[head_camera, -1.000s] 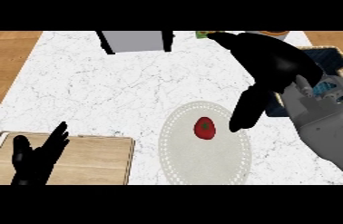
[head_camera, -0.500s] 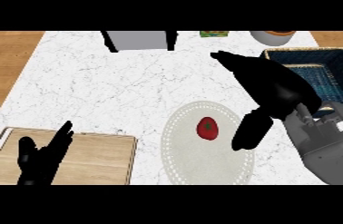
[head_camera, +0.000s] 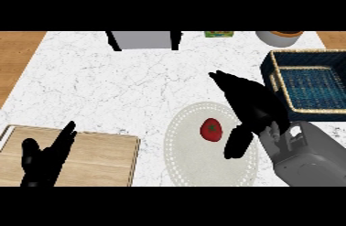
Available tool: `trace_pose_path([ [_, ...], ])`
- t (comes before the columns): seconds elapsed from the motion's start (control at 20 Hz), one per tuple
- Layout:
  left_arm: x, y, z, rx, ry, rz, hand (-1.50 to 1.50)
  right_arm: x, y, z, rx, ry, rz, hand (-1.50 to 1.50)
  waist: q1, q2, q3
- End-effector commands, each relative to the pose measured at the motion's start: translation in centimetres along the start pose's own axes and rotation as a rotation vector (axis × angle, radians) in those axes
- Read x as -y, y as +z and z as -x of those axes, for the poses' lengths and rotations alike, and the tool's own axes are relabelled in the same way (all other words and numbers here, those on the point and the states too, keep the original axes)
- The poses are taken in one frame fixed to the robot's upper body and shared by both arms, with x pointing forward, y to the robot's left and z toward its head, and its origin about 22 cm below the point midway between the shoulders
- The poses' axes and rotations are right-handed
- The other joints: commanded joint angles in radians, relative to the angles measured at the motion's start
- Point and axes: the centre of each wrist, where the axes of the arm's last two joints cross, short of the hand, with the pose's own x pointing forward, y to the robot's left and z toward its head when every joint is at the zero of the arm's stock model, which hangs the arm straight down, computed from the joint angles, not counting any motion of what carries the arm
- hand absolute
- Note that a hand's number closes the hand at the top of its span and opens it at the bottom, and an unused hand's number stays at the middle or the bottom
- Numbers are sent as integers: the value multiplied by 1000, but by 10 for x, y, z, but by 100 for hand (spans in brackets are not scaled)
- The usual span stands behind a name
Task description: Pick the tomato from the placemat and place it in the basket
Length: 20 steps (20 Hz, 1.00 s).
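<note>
Now the right hand (head_camera: pixel 249 115) has come down and drawn in beside the tomato (head_camera: pixel 211 129), fingers straight and holding nothing, the fruit just left of them on the round placemat (head_camera: pixel 196 168), not yet grasped, basket (head_camera: pixel 278 90) waiting beyond.
</note>
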Motion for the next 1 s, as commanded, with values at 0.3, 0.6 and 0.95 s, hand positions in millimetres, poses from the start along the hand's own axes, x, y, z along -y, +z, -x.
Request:
trace_pose_path([
  [0.3,25,-12,5,-84,40,18,0,-41,-9,10,-90,5,-16,-150,-6,11,-26],
  [0.6,19,-13,32,-83,15,-6,0,-55,-19,7,-79,-6,6,-150,1,12,-26],
  [0.95,-2,-16,31,-86,18,12,0,-73,-36,21,-84,-24,-4,-150,3,14,-27],
])
